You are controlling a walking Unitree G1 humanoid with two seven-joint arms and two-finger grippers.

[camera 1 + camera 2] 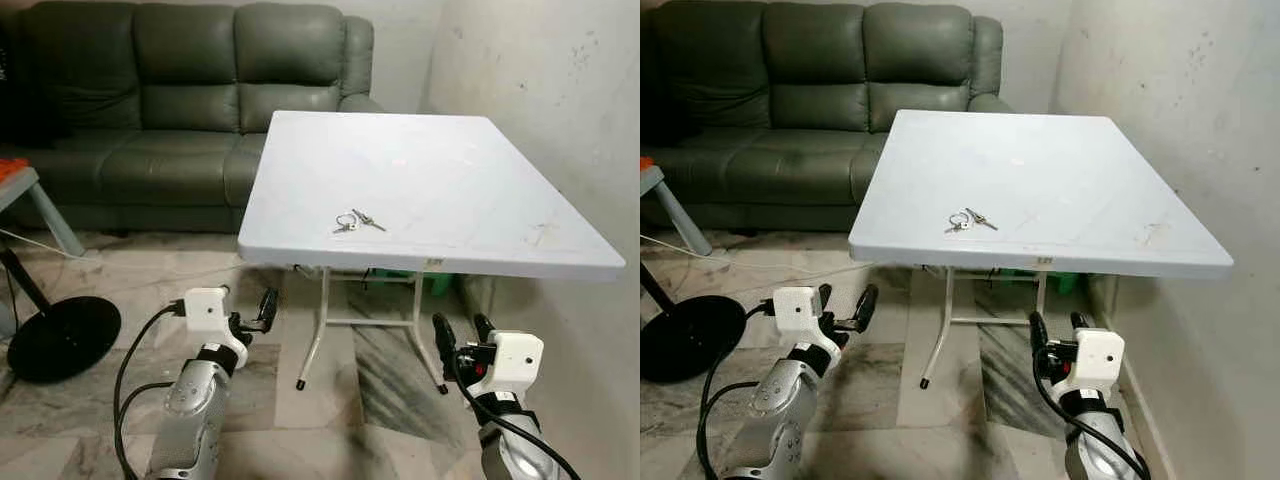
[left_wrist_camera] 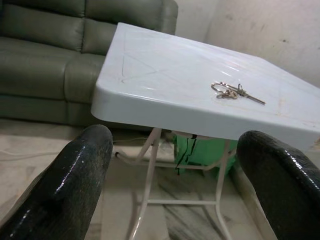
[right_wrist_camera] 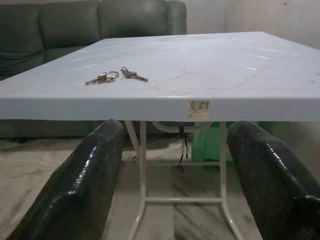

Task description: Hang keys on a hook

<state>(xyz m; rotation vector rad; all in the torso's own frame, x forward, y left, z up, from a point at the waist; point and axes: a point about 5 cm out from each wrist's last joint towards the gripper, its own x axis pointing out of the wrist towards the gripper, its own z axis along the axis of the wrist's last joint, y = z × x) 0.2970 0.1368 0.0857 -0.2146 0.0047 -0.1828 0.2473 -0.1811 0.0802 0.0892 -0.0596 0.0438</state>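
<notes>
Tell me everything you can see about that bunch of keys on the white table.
The keys are a small bunch of metal-looking keys on a thin ring, some silvery, one or two looking brassier. They lie flat and fanned out on the white table, close to its near edge and somewhat toward the robot's left. Only the tabletop touches them. Both the left gripper and the right gripper sit at or just above tabletop height with fingers spread, well short of the keys.
</notes>
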